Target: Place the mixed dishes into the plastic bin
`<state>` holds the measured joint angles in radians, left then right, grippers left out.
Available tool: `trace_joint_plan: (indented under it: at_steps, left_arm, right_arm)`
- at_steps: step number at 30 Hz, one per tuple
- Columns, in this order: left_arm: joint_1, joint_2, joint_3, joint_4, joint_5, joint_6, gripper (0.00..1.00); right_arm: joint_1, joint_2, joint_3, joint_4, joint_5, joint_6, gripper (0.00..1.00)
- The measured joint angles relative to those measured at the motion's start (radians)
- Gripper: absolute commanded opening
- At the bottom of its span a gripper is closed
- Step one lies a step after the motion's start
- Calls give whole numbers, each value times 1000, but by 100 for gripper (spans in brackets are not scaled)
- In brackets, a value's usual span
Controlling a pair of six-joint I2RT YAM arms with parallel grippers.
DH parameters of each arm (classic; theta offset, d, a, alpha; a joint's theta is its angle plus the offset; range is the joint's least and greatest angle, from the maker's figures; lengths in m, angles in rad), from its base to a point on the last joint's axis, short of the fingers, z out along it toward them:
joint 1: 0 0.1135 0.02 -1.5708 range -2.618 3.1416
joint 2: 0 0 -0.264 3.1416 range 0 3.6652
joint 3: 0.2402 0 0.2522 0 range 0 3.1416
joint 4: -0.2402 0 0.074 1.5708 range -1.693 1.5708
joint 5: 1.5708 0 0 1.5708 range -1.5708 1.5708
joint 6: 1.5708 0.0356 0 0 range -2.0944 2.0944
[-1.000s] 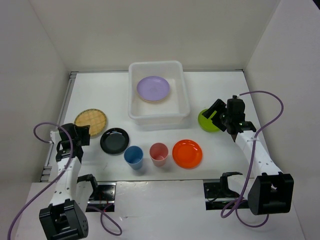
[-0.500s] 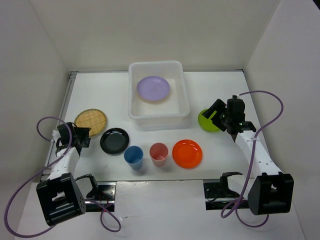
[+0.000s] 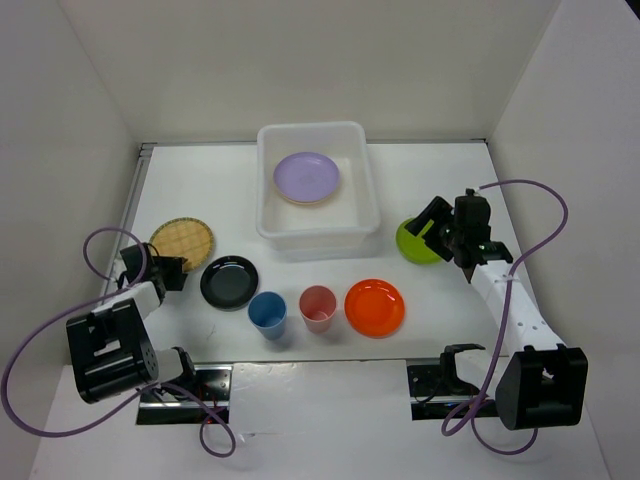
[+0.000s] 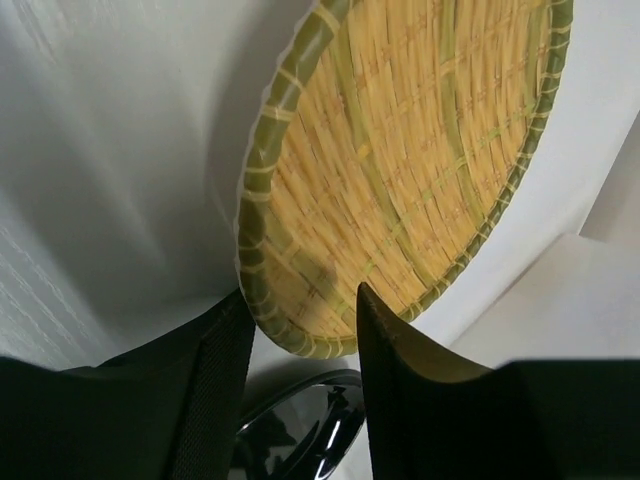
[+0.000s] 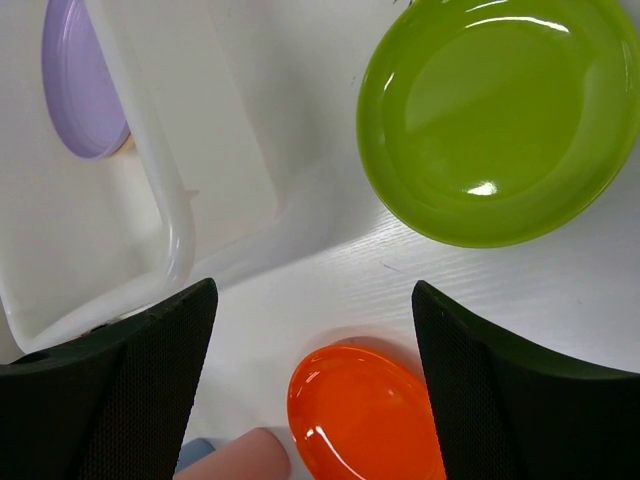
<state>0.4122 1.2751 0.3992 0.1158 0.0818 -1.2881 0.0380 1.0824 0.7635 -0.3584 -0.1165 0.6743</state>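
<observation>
At left, straddles the tan woven plate's (image 3: 182, 241) near rim with the left gripper (image 3: 168, 272), jaws closing; cannot tell whether touching. Rightward along the counter (image 3: 420, 170): black plate (image 3: 229, 281), blue cup (image 3: 267, 313), pink cup (image 3: 318, 306), orange plate (image 3: 374, 306). Farther back, lilac plate (image 3: 307, 177) inside the plastic bin (image 3: 310, 130). At right, hovers with the right gripper (image 3: 430, 225), jaws released, partly hiding the lime plate (image 3: 412, 248).

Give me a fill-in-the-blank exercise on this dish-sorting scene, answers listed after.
The plate on top inside the plastic bin is ____.
Between the blue cup and the orange plate stands the ____ cup.
The left pincer, closing, frames the rim of the ____ plate.
The plate nearest the open right pincer is ____.
Missing words: lilac, pink, woven, green.
</observation>
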Motion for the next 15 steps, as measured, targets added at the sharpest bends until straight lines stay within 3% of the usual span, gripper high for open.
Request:
trace_joint_plan:
  at_steps: [10,12,15]
  left_arm:
    - [0,-75,-97,79,-50,-95,16]
    - [0,-91,-97,91,-63,-104,3]
    - [0,-90,-97,126,-74,-108,0]
  right_arm:
    - [0,0,32,-2,14,0,83]
    - [0,0,39,-2,19,-1,83]
    - [0,0,47,-3,26,-2,83]
